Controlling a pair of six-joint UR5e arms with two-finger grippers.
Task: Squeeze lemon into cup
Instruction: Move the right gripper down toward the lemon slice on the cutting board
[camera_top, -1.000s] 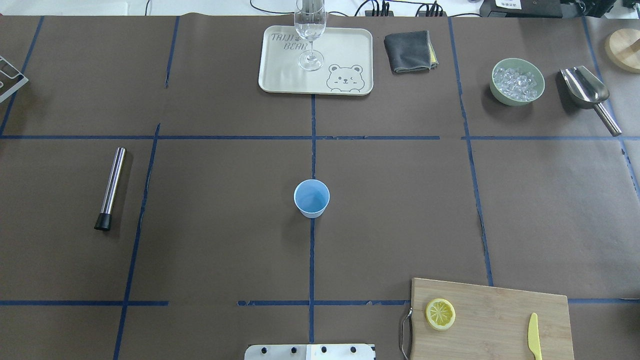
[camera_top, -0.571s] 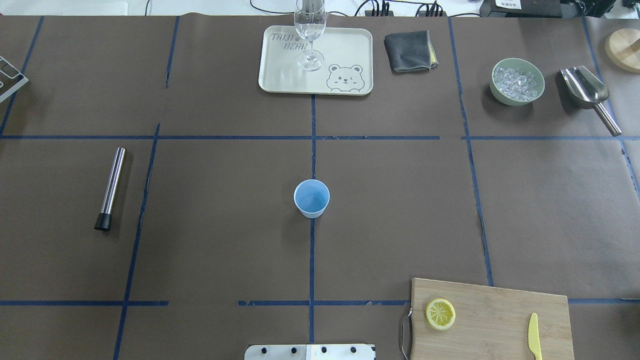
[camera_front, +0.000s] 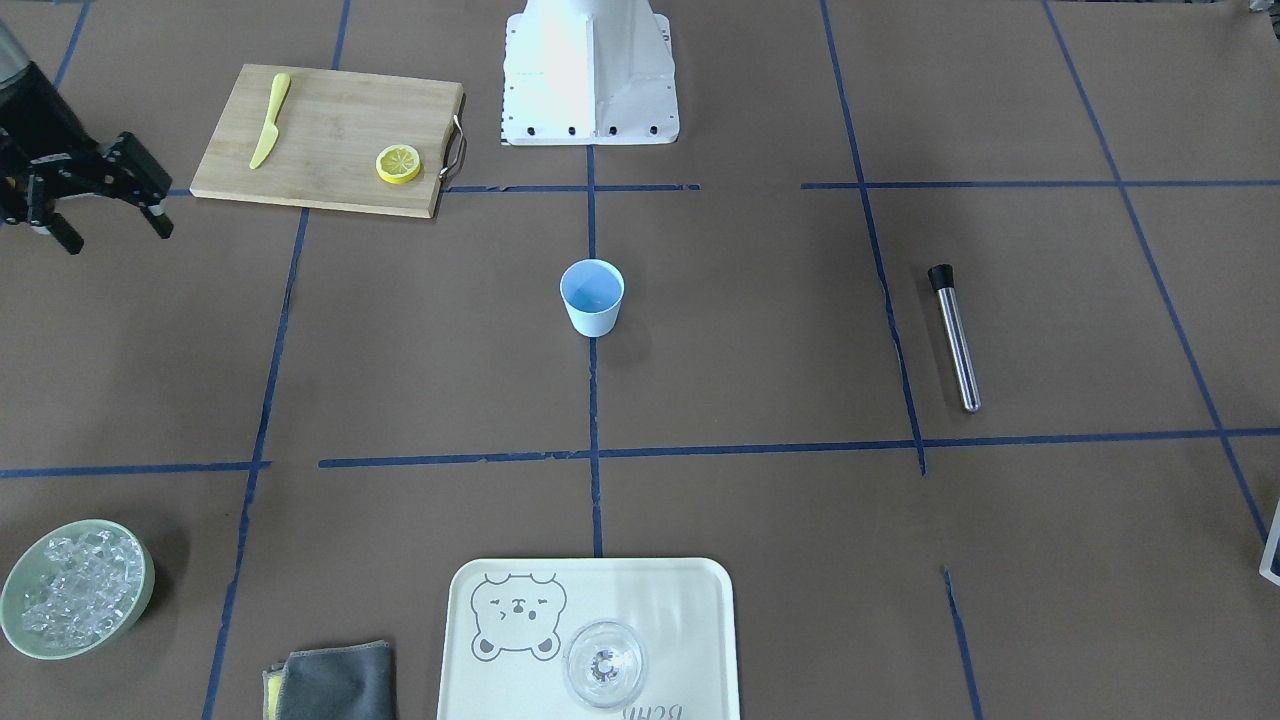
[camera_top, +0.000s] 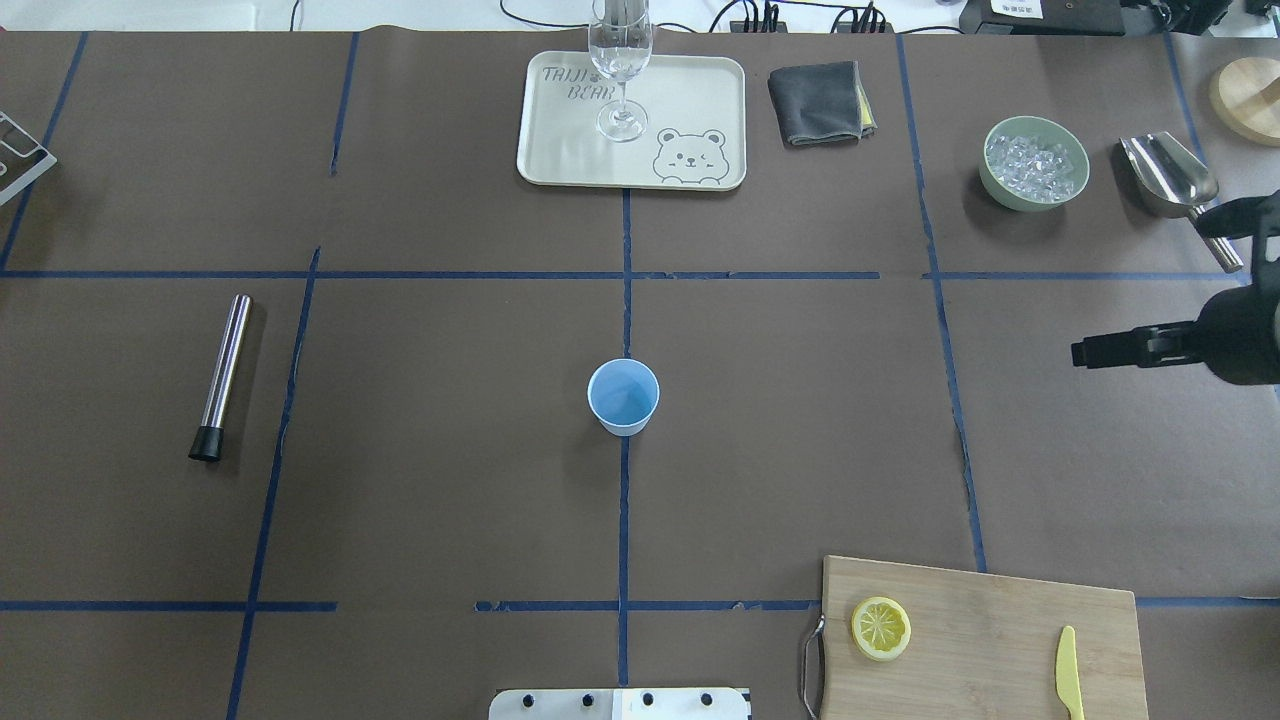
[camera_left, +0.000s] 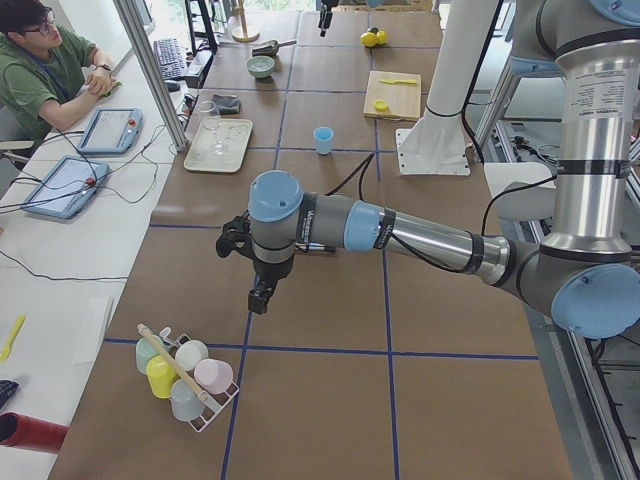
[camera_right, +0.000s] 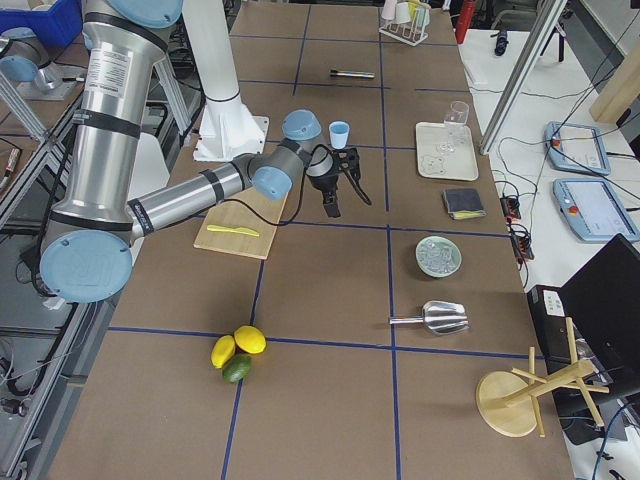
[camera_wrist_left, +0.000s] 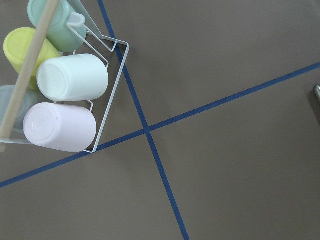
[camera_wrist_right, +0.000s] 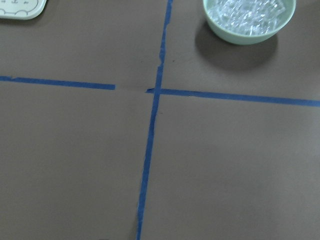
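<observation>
The lemon (camera_top: 880, 628), a flat yellow slice, lies on the left part of the wooden cutting board (camera_top: 990, 600) near the robot's base. The light-blue cup (camera_top: 623, 396) stands upright at the table's centre, also in the front-facing view (camera_front: 592, 297). My right gripper (camera_top: 1138, 285) hangs at the right edge, far from both. It is open and holds nothing, as the front-facing view (camera_front: 115, 232) shows. My left gripper (camera_left: 255, 290) shows only in the exterior left view, above the table near a rack of cups. I cannot tell whether it is open or shut.
A yellow knife (camera_top: 1068, 672) lies on the board's right side. A green bowl of ice (camera_top: 1034, 163) and a metal scoop (camera_top: 1170, 180) sit beyond the right gripper. At the back are a tray (camera_top: 690, 100) with a glass (camera_top: 620, 60) and a grey cloth (camera_top: 820, 102). A steel rod (camera_top: 222, 375) lies left.
My right gripper has come into the overhead view from the right edge; earlier it was out of view. Lemon and cup have not moved.
</observation>
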